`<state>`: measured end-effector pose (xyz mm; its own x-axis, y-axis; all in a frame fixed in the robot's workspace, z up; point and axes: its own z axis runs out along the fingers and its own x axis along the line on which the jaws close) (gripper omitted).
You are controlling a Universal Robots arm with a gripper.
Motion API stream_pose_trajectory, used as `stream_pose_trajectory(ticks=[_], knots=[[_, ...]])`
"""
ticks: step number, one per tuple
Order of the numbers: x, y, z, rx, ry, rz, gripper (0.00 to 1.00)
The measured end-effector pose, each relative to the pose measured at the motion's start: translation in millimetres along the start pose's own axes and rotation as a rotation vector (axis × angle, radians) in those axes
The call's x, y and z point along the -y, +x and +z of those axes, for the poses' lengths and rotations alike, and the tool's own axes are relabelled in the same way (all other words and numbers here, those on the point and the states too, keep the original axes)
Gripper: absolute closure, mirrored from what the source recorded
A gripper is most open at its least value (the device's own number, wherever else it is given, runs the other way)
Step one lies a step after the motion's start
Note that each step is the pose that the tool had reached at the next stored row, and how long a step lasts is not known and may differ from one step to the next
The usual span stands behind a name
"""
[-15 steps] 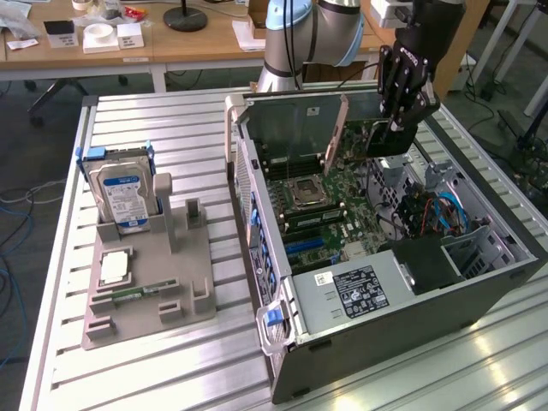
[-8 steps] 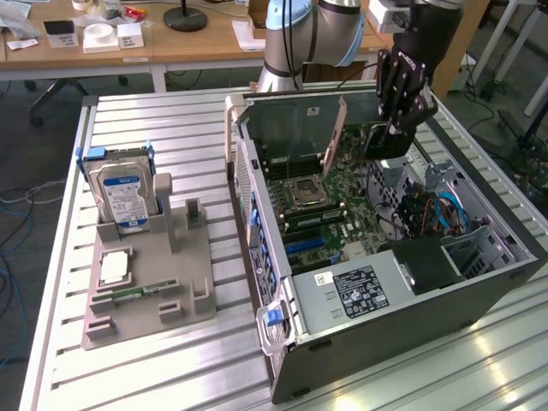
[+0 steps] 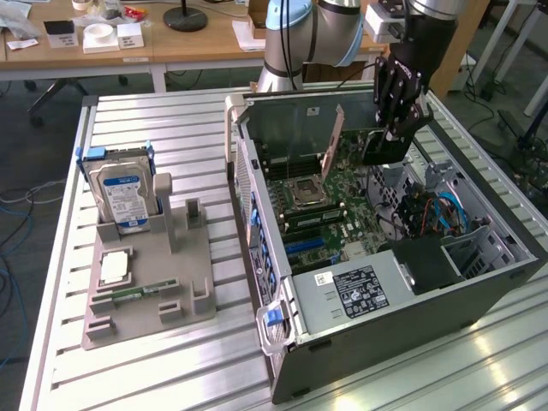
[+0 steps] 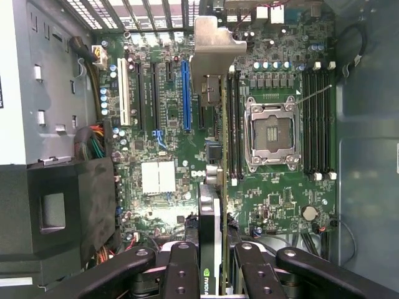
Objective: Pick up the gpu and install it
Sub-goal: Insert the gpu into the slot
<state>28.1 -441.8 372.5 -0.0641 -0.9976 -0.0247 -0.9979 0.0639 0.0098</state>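
Observation:
My gripper [image 3: 396, 128] hangs over the open computer case [image 3: 402, 330], shut on the gpu [image 3: 381, 147], which shows there as a dark slab below the fingers. In the wrist view the gpu [image 4: 211, 218] stands edge-on between the two black fingers [image 4: 181, 274], above the green motherboard [image 4: 280, 199]. Its silver end bracket [image 4: 215, 47] points toward the case's slotted rear wall. The card floats over the board between the long blue slot [image 4: 186, 93] and the memory slots beside the empty processor socket [image 4: 272, 134]. It is held clear of the board.
A grey fixture [image 3: 184, 257] on the slatted metal table at the exterior view's left holds a hard drive [image 3: 120, 195], a processor chip [image 3: 116, 267] and a memory stick [image 3: 137, 293]. The case walls, a black duct [image 3: 424, 261] and blue cables [image 3: 449, 210] surround the board.

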Motion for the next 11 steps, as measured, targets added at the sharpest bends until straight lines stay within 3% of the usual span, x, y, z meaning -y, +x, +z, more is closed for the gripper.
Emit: stream_pose_trajectory(ticks=[11], knots=[[-0.2, 0.0, 0.1, 0.0002, 0.0001, 0.0, 0.73]])
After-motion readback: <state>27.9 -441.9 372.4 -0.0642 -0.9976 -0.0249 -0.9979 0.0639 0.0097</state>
